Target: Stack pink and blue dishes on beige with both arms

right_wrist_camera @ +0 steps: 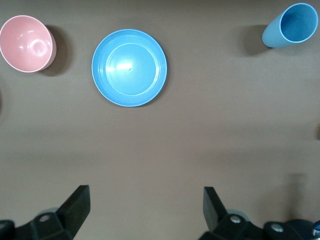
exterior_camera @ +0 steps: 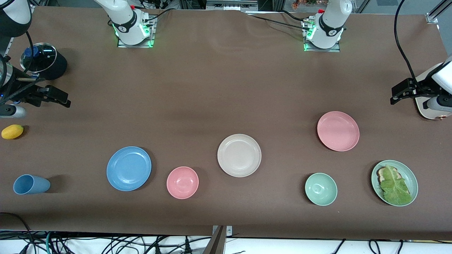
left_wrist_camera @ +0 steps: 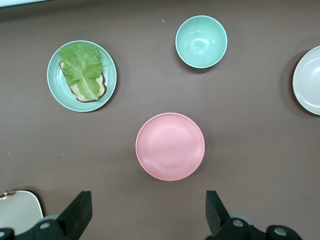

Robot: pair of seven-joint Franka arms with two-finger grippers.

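Note:
The beige plate lies mid-table with nothing on it; its rim also shows in the left wrist view. Toward the left arm's end, a little farther from the front camera, lies the pink plate. The blue plate sits toward the right arm's end, slightly nearer than the beige one. My left gripper hangs open over bare table at its end, apart from the pink plate. My right gripper hangs open over bare table near the pot, well off the blue plate.
A pink bowl lies between the blue and beige plates. Near the front edge are a green bowl and a green plate with lettuce. At the right arm's end are a blue cup, a yellow fruit and a lidded pot.

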